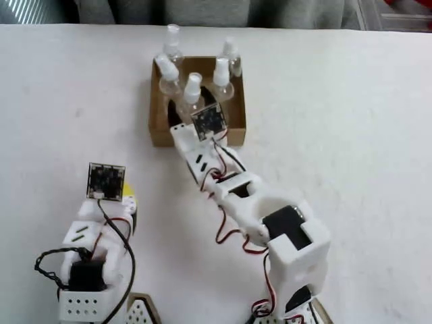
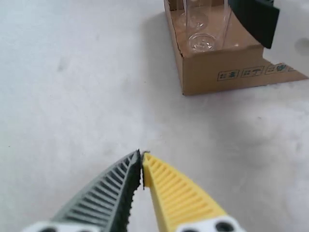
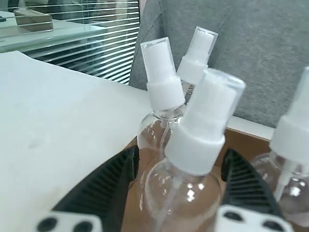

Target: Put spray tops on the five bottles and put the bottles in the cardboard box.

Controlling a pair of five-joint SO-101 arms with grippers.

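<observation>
Table (image 1: 337,101), white and broad, lies under both my arms. Toward its far side sits the cardboard box (image 1: 159,135), open at the top. Five clear bottles (image 1: 221,84) stand upright and close together at the box. I cannot tell whether the farthest one is inside the far wall.

My right gripper (image 3: 181,157) is over the near part of the box. Its black jaws are spread wide on either side of one bottle (image 3: 181,198), and I cannot tell whether they press on the glass. My left gripper (image 2: 141,157) hangs over bare table, well apart from the box, with the grey and yellow jaws closed tip to tip on nothing.

Each bottle wears a white spray top (image 3: 203,130).
</observation>
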